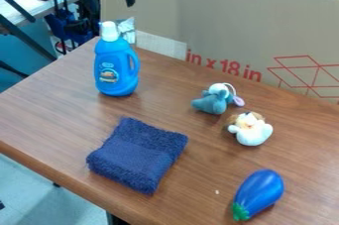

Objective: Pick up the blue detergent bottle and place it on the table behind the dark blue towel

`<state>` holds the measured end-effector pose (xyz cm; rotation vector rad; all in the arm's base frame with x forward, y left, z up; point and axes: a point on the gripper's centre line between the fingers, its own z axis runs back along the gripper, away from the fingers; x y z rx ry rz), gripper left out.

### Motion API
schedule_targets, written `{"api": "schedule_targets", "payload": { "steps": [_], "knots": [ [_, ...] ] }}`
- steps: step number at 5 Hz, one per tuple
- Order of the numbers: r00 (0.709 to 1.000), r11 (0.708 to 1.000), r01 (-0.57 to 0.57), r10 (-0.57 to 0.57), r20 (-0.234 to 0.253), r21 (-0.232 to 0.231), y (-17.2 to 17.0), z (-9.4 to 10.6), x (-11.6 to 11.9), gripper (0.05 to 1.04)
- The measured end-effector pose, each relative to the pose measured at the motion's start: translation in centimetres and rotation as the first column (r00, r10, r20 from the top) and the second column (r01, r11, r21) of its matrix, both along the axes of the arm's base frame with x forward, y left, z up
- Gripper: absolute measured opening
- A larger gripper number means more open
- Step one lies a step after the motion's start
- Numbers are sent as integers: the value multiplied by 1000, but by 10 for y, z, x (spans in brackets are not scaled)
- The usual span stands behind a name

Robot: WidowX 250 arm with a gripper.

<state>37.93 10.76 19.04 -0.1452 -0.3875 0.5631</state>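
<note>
The black gripper (108,2) hangs at the upper left, beyond the table's back left edge, with its fingers spread apart and nothing between them. The blue bottle with a white cap (116,68) is nearest to it, upright on the table. A folded dark blue towel (138,154) lies left of centre. A small grey-blue plush toy (212,102) rests right of centre, and a white and tan plush toy (251,130) lies just in front and to its right. A blue toy eggplant (259,193) with a green stem lies near the lower right.
The brown wooden table (63,101) has its front left edge running diagonally to the bottom. A cardboard panel (228,26) with red print stands along the back. A clear crumpled wrapper (126,29) is behind the bottle. Blue-handled tools (58,18) hang beyond the left side.
</note>
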Motion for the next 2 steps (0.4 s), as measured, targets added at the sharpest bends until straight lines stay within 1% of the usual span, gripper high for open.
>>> {"api": "schedule_targets", "payload": {
  "steps": [1, 2],
  "knots": [
    [986, 995, 76, -67, -153, 57, -37, 3, -12, 1005],
    [955, 952, 248, -210, -211, 178, -91, -2, -9, 1005]
  ]
}}
